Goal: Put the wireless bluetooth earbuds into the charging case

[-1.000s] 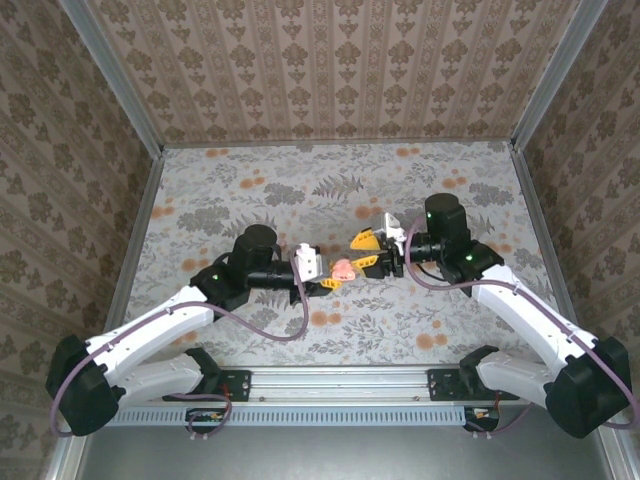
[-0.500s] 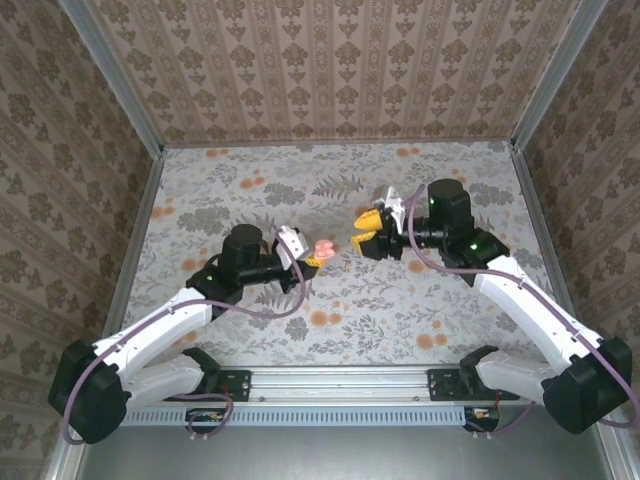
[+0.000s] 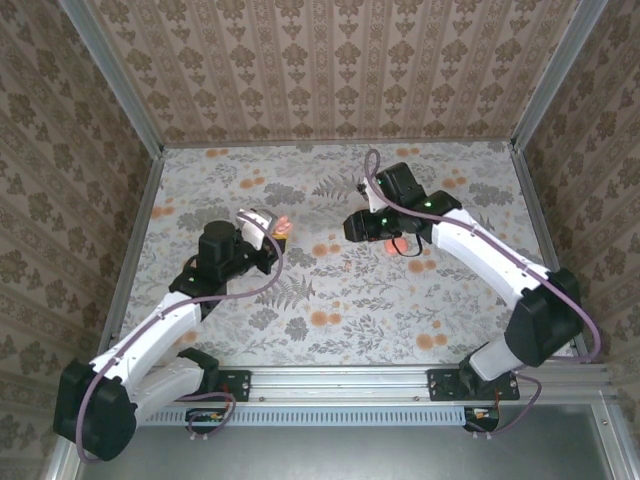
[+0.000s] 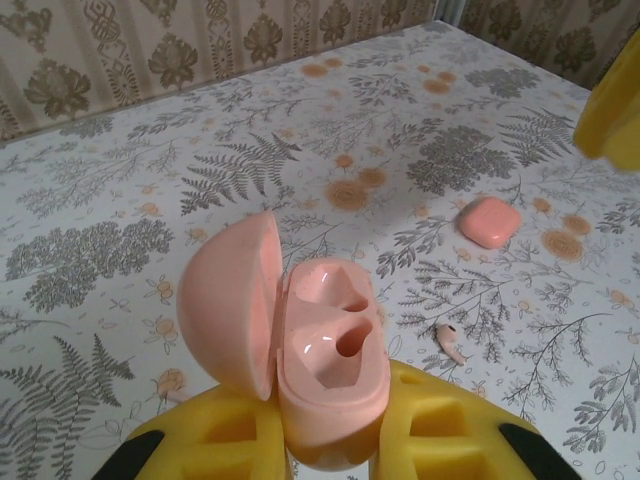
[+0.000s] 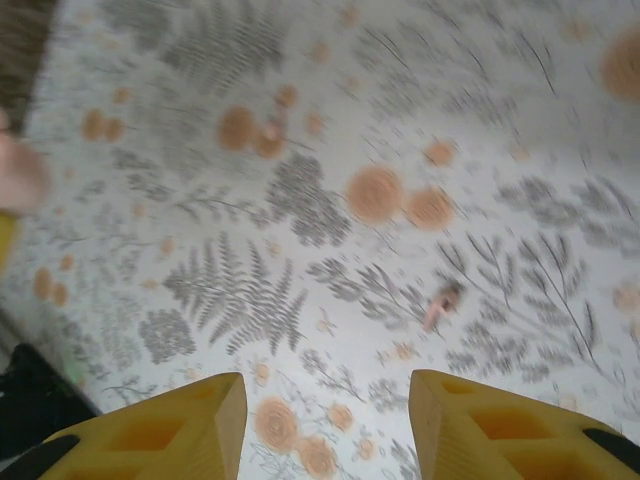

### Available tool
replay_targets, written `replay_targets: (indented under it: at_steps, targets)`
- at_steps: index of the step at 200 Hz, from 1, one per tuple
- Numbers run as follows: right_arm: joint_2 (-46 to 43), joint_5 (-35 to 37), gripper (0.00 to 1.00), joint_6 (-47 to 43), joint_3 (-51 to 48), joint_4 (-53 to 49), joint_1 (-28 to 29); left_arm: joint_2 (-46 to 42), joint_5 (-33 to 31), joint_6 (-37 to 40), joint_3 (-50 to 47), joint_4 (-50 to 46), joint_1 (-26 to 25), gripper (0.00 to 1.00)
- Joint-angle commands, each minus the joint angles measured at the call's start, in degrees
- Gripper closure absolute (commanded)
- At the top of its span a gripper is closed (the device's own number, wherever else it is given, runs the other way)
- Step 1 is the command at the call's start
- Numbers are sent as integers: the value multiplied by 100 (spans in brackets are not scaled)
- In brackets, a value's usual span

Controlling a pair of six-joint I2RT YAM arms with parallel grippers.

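Left jaws: clenched on the charging case point(image 4: 325, 385). Yellow fingers point(image 4: 215, 440) press its lower body from both sides. The case is held up off the bench point(image 3: 250, 320), over the left-centre part in the top view. Its lid point(image 4: 228, 310) is swung open to the left in the left wrist view. Two glossy wells in the body face up with nothing seated in them.

Right jaws: released. Yellow fingers point(image 5: 150, 430) stand apart with bench pattern between them and nothing grasped. They point down over the middle of the bench, right of the case and well apart from it. The right wrist view is blurred.

One earbud point(image 4: 450, 343): salmon-pink, lying loose on the bench beyond and right of the held case. In the right wrist view the earbud point(image 5: 440, 305) sits ahead of the jaws, slightly right of the gap, untouched.

Rounded salmon-pink block point(image 4: 488, 220): on the bench farther out than the earbud, near it but apart. In the top view it lies just beside the right wrist. I cannot tell what it is.
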Motion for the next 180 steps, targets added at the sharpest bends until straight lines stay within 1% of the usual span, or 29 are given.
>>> replay_targets:
  at_steps: [1,15,41,54,89,119,180]
  targets:
    - [380,480,54,730,310,-834,30,-92,-80,-93,-301,139,46,87]
    - [738,493,55,763,492,-1056,38,-101,101,-59,-629,704,45,86]
    - [1311,454,55,799,737,-1274,60,-88,733,109,-1273,1963,28,86]
    - [1574,464,55,816,859,-1356,72,-94,914,274,-1453,2248,-6,86]
    - [2361,406,55,770,1372,-1631,150,-97,1228,703,-1616,2308,-51,86]
    - [2930,385,55,701,1824,-1900,222,-77,1255,810,-1653,2296,-86,86]
    - [3490,324,58,678,2168,-2110,258,-32,1240,897,-1519,2121,-95,86]
